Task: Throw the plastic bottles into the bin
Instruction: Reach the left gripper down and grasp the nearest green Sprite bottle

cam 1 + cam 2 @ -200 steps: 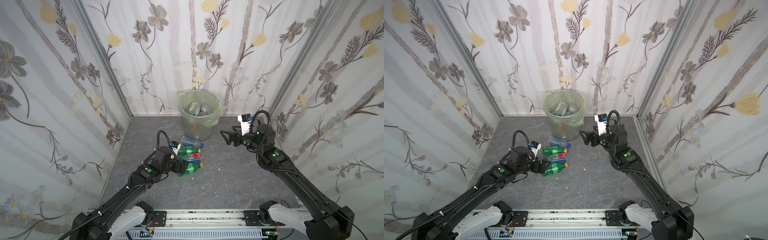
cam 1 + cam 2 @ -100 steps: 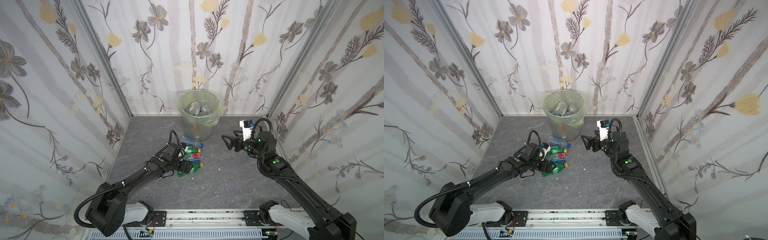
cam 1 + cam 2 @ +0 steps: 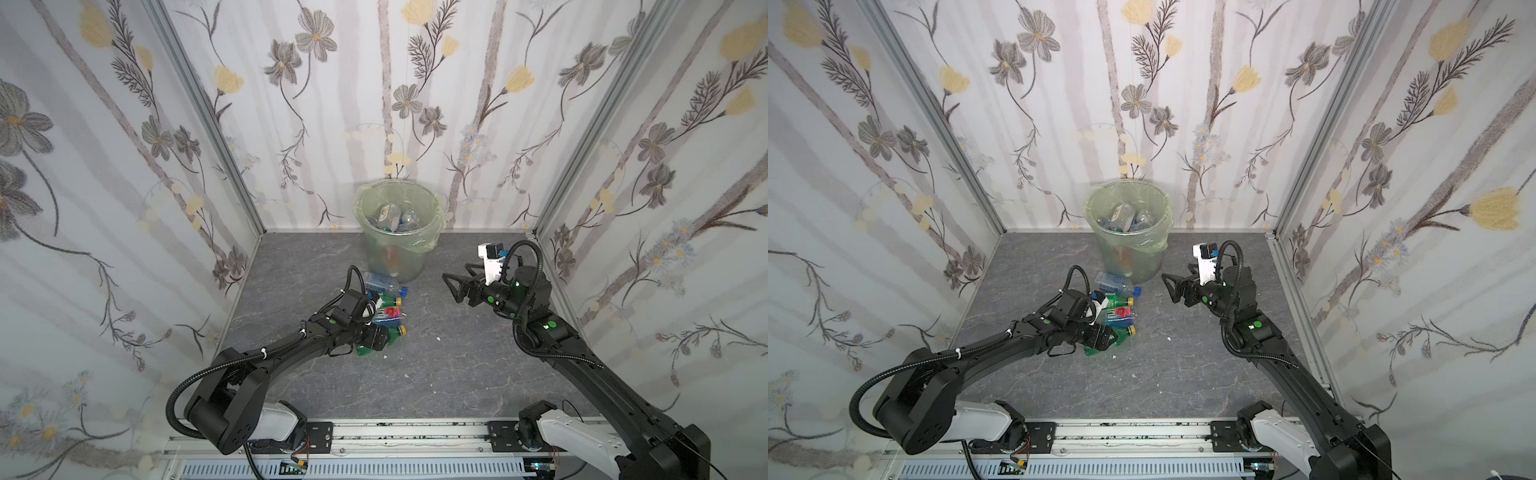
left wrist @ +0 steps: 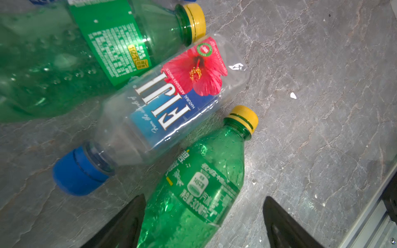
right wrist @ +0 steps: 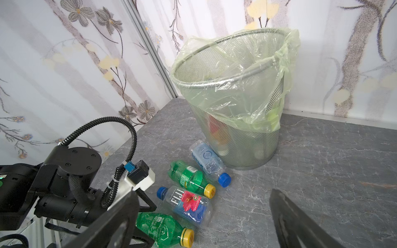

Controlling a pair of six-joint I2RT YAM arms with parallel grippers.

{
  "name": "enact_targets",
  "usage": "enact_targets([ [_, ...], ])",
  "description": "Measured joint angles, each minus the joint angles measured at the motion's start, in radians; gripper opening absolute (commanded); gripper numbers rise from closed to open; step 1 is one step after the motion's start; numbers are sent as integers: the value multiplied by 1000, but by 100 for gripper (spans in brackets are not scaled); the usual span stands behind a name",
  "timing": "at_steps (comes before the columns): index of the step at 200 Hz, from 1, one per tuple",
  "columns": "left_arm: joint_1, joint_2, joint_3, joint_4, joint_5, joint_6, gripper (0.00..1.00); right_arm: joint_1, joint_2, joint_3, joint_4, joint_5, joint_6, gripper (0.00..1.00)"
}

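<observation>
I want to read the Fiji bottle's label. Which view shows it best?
Left wrist view: the Fiji bottle lies close, label large and sharp. The right wrist view shows it whole but smaller. In both top views it is tiny, partly hidden by the left arm.

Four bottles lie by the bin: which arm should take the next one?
Left. The left pincer straddles the nearest green bottle, jaws open on either side. The right pincer hangs open in the air, away from it.
</observation>
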Motion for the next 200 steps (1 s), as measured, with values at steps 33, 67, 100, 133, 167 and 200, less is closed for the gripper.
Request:
enact_targets([
  [33, -46, 16, -20, 35, 1, -27, 86, 0, -14, -14, 2, 0, 0, 95],
  [67, -85, 39, -41, 59, -16, -60, 74, 0, -26, -23, 2, 0, 0, 95],
  [100, -134, 59, -41, 72, -71, -82, 73, 0, -29, -24, 2, 7, 0, 95],
  [133, -159, 102, -30, 80, -110, -104, 67, -2, -30, -24, 0, 31, 0, 95],
  [167, -191, 139, -11, 94, -143, -111, 59, -3, -34, -24, -6, 54, 0, 95],
  [200, -206, 116, -9, 89, -177, -124, 54, -4, -47, -24, -15, 80, 0, 95],
])
